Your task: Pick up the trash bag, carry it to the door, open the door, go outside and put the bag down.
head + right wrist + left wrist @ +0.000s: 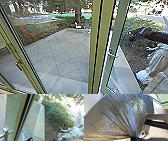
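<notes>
Post [101, 47] upright before paving [62, 53], glass door [119, 37] beside it; person [160, 60] near shrubs [58, 115]. Dark, shiny trash bag [115, 116] gathered into folds, its neck clasped by left gripper [134, 139]; right gripper's state cannot be told.

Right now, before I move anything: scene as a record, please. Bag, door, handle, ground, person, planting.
bag: dark trash bag, bunched to a neck, large in left wrist view
door: green-framed glass door; open
handle: metal handle
ground: paving in slabs, beyond the glass
person: person at head view's right, pale shoe
planting: leafy shrub, tree trunk
</notes>
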